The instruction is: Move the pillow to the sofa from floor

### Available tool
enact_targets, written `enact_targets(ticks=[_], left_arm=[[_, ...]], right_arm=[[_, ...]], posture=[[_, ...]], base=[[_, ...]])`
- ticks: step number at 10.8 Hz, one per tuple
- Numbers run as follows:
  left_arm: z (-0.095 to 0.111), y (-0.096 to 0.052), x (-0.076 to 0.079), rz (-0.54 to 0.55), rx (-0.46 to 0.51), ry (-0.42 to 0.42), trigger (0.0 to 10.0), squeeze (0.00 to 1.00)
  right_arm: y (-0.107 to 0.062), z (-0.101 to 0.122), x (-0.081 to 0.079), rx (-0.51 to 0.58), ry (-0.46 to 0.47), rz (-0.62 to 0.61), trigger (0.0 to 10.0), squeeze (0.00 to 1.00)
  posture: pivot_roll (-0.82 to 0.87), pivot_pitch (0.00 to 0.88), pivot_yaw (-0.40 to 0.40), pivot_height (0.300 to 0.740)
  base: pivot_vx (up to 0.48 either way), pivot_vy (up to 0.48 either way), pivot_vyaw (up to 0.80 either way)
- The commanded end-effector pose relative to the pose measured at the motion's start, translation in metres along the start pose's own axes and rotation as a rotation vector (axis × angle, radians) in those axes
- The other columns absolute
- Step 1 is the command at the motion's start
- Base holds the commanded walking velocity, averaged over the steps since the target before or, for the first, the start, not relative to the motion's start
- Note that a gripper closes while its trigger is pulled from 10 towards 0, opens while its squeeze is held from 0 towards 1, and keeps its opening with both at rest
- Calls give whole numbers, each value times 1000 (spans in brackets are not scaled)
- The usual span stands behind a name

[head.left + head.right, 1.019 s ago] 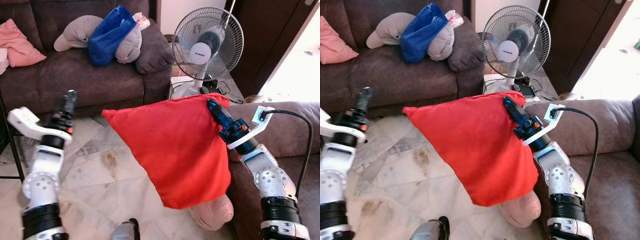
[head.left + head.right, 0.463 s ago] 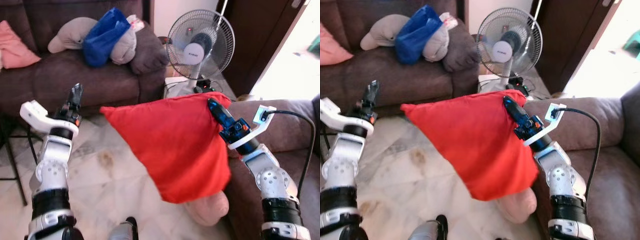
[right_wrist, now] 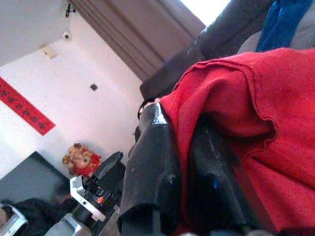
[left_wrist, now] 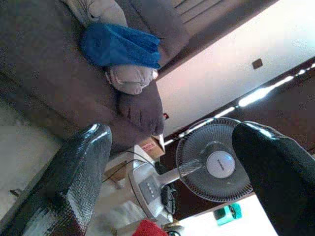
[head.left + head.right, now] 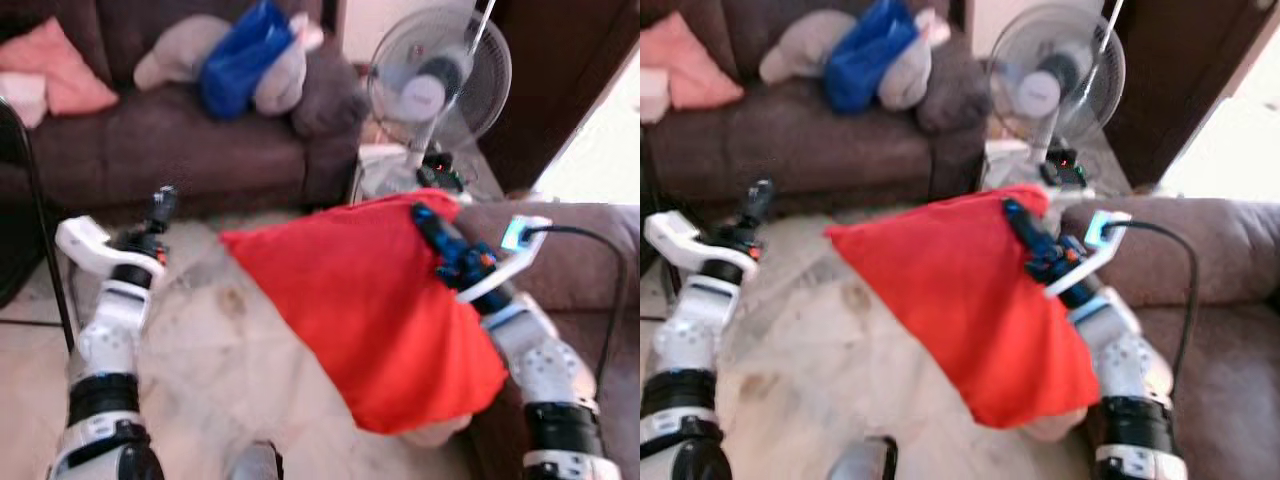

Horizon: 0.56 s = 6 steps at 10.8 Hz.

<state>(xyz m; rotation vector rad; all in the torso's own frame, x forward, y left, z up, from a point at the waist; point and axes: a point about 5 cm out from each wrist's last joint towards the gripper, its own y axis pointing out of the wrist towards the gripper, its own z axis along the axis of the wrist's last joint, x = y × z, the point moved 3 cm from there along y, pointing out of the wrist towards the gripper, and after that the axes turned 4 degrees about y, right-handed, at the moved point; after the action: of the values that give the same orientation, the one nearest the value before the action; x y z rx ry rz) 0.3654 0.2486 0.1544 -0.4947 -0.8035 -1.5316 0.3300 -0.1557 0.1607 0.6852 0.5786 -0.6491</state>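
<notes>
We see both eye views smeared by blur; the red pillow (image 5: 370, 310) hides most of a pale cushion (image 5: 440, 432) beneath it; the fan (image 5: 440, 85) is cut off at the top edge.

Pillow (image 5: 370, 320) was soft matt red cloth with a stitched hem, pinched between glossy black plastic fingers (image 3: 152, 182). Sofa (image 5: 200, 150) at 11 o'clock looked like dull brown fabric. Floor (image 5: 210, 350) was polished pale marble-ish tile, and the fan (image 5: 440, 80) had shiny wire mesh.
</notes>
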Motion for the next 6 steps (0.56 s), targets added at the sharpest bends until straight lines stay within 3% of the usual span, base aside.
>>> enact_targets(ticks=[1,6], left_arm=[[-8,6,7,-29,-25,-9,10000,0],[-15,7,-4,-30,-59,-37,10000,0]], right_arm=[[11,29,-24,79,-88,125,10000,0],[12,29,-26,74,-86,133,10000,0]], posture=[[122,84,-70,740],[119,87,-76,740]], base=[[0,0,0],[0,0,0]])
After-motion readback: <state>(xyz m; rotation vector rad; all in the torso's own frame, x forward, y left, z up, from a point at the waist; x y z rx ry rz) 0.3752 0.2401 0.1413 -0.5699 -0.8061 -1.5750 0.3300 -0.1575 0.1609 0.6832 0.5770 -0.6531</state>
